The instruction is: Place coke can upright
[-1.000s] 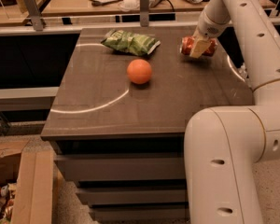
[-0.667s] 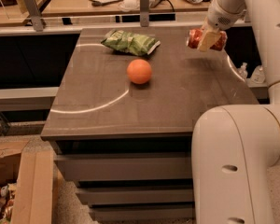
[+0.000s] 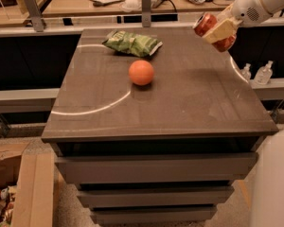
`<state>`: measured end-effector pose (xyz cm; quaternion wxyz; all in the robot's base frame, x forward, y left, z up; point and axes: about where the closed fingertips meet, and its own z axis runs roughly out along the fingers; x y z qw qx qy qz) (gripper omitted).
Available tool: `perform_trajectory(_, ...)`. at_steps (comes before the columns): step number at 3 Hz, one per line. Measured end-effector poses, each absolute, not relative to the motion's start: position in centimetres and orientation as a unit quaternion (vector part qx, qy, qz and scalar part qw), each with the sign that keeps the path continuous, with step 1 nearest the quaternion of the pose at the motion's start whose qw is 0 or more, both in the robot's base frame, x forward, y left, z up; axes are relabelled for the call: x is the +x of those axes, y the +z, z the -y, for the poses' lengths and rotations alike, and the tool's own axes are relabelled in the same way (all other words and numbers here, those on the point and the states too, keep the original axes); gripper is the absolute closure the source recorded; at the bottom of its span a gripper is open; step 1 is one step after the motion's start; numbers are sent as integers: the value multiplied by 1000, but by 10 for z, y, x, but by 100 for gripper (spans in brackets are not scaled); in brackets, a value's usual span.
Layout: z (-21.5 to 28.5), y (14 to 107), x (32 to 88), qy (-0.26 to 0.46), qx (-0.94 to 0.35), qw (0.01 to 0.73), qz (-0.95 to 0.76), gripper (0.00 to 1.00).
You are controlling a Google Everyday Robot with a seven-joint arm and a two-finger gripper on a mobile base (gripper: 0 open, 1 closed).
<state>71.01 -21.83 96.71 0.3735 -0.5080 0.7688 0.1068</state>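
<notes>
Red coke can (image 3: 205, 22) hanging in air over far-right corner of desk (image 3: 194, 96), tilted, silver top pointing up-left, not touching surface. Gripper (image 3: 217, 32) clamping round can w/ tan fingers, arm reaching in from upper right. Orange ball (image 3: 141, 72) sitting mid-desk; green chip bag (image 3: 132, 43) lying just behind it, nr far edge.

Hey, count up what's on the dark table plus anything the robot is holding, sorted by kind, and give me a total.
Soda cans: 1, the coke can, tilted in the air, held in the gripper near the table's far right corner.
Balls: 1, the orange ball, on the table.
Chip bags: 1, the green chip bag, on the table behind the ball.
Total: 3.
</notes>
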Motion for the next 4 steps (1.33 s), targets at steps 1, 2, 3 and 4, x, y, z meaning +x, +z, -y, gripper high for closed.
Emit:
perform_trajectory(1,206,986,684,175,-473,439,-743,100)
perform_trajectory(2,173,964,658,255,-466,463,-709,100)
perform_trajectory(3,145,921,640,316,-463,453,-693,100)
perform_trajectory(4,123,901,634,364,-466,459,-663,100)
